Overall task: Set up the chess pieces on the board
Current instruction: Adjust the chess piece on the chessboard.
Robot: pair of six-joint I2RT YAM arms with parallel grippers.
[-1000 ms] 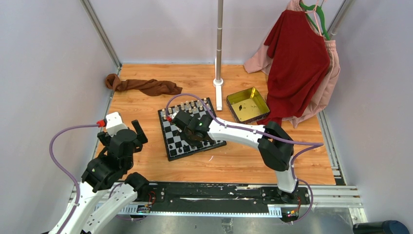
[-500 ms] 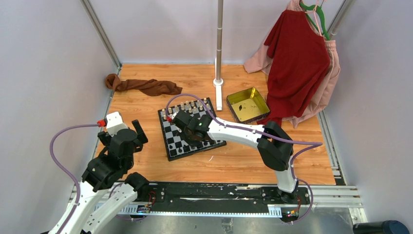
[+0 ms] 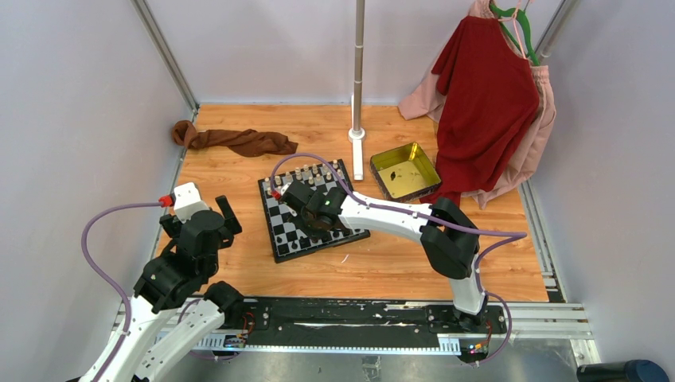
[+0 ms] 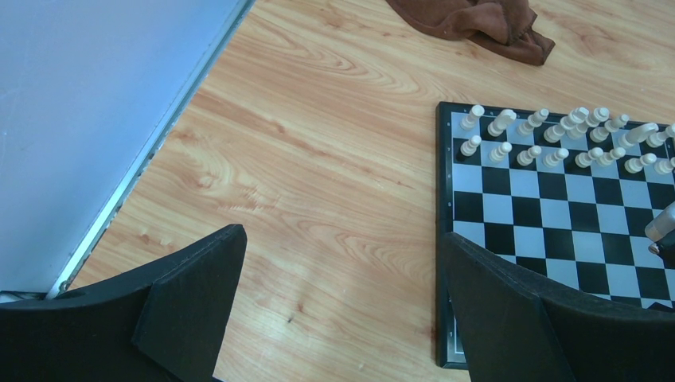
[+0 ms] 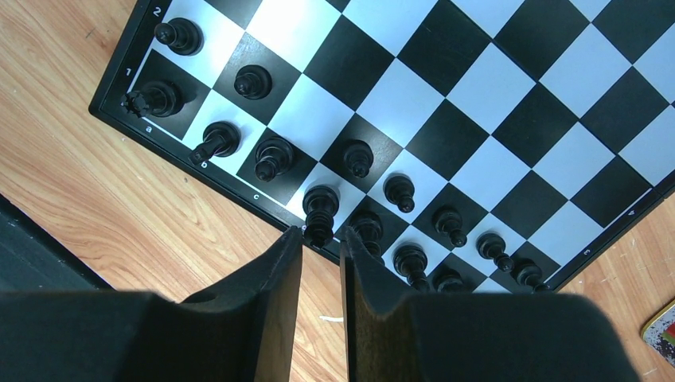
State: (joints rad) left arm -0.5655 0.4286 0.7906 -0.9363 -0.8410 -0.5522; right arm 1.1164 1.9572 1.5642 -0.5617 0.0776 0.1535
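Board (image 3: pixel 288 232) mid-desk (image 3: pixel 382 267). Black pieces (image 5: pixel 274 157) line one edge, cream pieces (image 4: pixel 557 137) the opposite rows. Right gripper (image 5: pixel 321 237) sits over the black rows, jaws parted a crack, empty. Left gripper (image 4: pixel 341 239) is left of the board, jaws wide, empty. Tin (image 3: pixel 404 171) right of the board, brown cloth (image 3: pixel 235 140) at the far left.

place: robot lab test cell | evidence: plain enclosure walls (image 3: pixel 79 95), aluminium frame posts (image 3: pixel 165 54), arm mounting rail (image 3: pixel 350 322), wooden table (image 3: pixel 382 263)
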